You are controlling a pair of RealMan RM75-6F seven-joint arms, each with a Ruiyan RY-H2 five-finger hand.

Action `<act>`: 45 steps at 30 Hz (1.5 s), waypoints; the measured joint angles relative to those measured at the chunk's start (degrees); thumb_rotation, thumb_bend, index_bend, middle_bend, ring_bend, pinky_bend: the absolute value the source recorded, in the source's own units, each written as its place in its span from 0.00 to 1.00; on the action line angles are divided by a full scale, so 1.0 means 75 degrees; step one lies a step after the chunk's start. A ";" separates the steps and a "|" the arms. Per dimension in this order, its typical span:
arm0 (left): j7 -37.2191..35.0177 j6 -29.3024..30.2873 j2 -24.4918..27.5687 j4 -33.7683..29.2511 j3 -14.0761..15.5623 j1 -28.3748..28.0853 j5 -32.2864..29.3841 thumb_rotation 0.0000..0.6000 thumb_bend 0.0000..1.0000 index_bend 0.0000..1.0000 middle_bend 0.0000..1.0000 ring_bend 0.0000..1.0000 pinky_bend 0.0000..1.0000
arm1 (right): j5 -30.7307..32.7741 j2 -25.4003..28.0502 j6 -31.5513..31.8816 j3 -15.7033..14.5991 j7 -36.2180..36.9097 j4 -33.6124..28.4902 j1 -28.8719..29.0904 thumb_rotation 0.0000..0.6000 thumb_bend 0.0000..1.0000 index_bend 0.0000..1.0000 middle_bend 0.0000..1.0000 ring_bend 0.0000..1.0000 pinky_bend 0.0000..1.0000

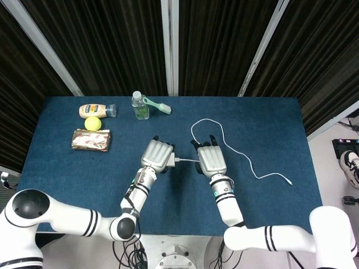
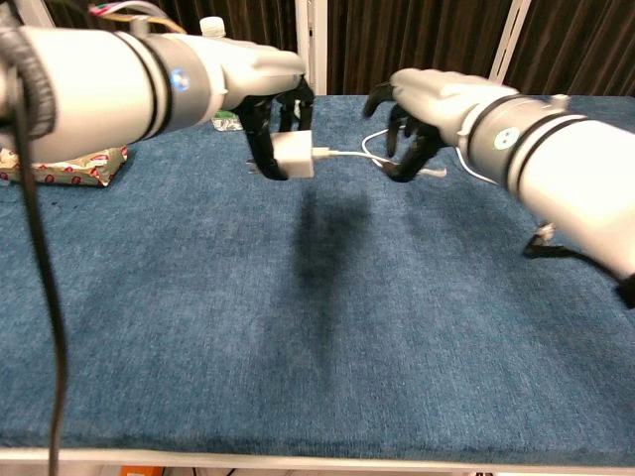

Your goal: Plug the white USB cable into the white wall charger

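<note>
Left hand [image 2: 273,109] grips light, rigid white wall charger [image 2: 293,156] above blue table [image 2: 317,327], limp white USB cable [image 2: 342,154] plugged in; right hand [image 2: 417,124], fingers spread, holds nothing.

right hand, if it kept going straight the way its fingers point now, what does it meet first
Probably the white USB cable: in the head view the right hand points toward the far table edge, and the cable's loop lies just beyond its fingertips. Height above it is unclear.
</note>
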 measured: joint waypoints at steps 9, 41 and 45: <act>-0.0582 -0.0467 0.0079 0.0564 0.0643 0.0583 0.0586 1.00 0.22 0.43 0.42 0.36 0.16 | 0.0001 0.1558 -0.0114 -0.0326 0.0343 -0.1015 -0.0647 1.00 0.33 0.00 0.14 0.03 0.00; -0.6675 0.2580 0.3233 0.1408 0.2831 0.5960 0.7160 1.00 0.16 0.16 0.25 0.15 0.01 | -0.6502 0.4748 0.1644 -0.2514 0.7345 0.0405 -0.4762 1.00 0.33 0.00 0.15 0.01 0.00; -0.7011 0.3292 0.3333 0.1561 0.3098 0.6894 0.7571 1.00 0.16 0.16 0.24 0.15 0.01 | -0.6730 0.4770 0.2177 -0.2672 0.7406 0.0514 -0.5289 1.00 0.33 0.00 0.15 0.01 0.00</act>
